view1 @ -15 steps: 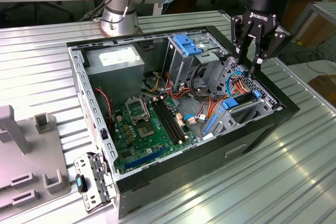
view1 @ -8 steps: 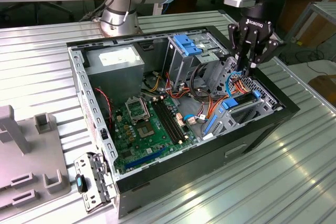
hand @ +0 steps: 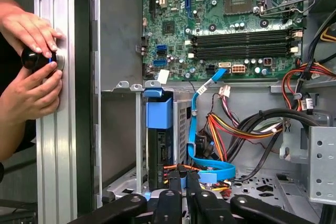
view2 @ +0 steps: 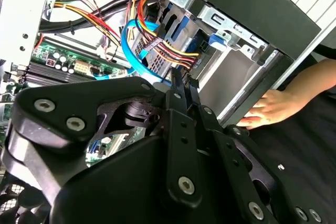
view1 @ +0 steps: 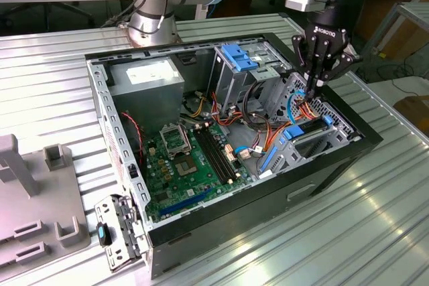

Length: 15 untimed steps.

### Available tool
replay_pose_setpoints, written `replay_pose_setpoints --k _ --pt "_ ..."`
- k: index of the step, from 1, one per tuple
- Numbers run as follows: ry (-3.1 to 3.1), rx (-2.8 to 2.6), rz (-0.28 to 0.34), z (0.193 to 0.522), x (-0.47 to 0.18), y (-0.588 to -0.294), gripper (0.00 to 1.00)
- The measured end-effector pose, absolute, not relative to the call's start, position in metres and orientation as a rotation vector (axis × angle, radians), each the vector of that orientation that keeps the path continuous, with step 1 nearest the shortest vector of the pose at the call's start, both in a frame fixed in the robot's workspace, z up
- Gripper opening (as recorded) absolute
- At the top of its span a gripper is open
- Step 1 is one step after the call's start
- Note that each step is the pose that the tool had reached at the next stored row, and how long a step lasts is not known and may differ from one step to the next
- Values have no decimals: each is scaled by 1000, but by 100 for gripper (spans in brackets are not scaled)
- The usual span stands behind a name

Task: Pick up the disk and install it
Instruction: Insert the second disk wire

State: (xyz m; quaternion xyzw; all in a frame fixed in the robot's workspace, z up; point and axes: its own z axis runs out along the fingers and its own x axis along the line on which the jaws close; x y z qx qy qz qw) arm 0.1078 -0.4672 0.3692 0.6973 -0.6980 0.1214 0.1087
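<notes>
Disk: most probably the dark unit in the blue carrier [view1: 303,132] that sits edge-on in the lower bay of the computer case [view1: 102,108], on the exterior view's right. Its label is turned away, so I cannot be fully sure. In the first wrist view its blue front tab [hand: 159,113] stands above a dark slot.
Claw: the gripper [view1: 312,92] has its fingers nearly closed, most likely with something thin between them.
Arm pose: the wrist points down at a slight tilt into the case. The fingertips are just above the disk, among the coloured wires and beside a blue flat cable [hand: 196,124].
Writing: there is white lettering on the black gripper body.
Other carrier: a second blue carrier [view1: 238,55] lies on top of the upper drive cage.
Motherboard: the green motherboard [view1: 181,159] lies on the case floor.
Person: two hands [hand: 29,30] hold a black knob [hand: 32,59] at the table [view1: 335,232].
</notes>
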Motion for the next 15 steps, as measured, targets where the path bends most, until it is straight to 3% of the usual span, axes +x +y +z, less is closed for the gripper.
replay_pose_setpoints --k 10,15 --pt "-2054 2053 355 369 108 -474 16" --pt "-2119 2116 245 368 108 -484 16"
